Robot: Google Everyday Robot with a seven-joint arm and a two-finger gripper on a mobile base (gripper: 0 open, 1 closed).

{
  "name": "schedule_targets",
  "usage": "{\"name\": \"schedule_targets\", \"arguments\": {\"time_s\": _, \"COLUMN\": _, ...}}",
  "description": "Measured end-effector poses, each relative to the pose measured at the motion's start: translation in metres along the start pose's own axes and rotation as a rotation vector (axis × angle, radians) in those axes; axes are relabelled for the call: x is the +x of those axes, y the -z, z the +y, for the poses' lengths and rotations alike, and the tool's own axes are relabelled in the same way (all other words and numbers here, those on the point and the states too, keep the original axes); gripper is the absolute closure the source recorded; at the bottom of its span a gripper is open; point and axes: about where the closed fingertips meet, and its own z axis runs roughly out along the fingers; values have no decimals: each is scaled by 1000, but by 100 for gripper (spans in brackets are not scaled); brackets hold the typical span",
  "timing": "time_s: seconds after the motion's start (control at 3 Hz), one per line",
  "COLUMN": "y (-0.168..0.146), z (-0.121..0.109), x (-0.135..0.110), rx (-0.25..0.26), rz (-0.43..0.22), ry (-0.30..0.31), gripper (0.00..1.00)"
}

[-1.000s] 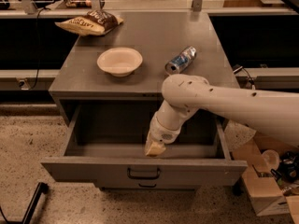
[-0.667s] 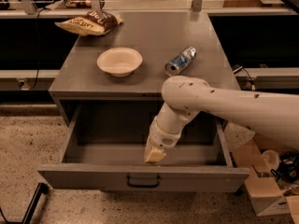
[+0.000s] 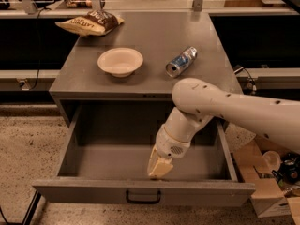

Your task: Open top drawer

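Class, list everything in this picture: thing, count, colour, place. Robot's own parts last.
Top drawer: one, grey, open, under the cabinet top.
Handle: one, dark, mid-front of the drawer.
Cabinet top: one, grey, centre.
Bowl: one, cream, on the cabinet top.
Can: one, blue-silver, lying right of the bowl.
Snack bag: one, yellow-brown, cabinet top's back left.
Cardboard box: one, brown, floor, lower right.
Arm: one, white, entering from the right.
Gripper: one, beige, inside the drawer near its front.

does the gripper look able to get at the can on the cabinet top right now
Probably yes, after lifting out: the gripper hangs inside the open top drawer near its front wall, and the can lies uncovered on the cabinet top above.
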Motion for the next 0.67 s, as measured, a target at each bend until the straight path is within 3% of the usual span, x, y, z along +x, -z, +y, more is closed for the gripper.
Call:
{"name": "schedule_targets", "arguments": {"time_s": 0.33, "y": 2, "z": 21, "x": 4, "rx": -21, "rz": -63, "ry": -40, "gripper": 100}}
{"name": "schedule_targets", "arguments": {"time_s": 0.67, "y": 10, "z": 34, "x": 10, "rx": -2, "rz": -109, "ry": -80, "gripper": 100}}
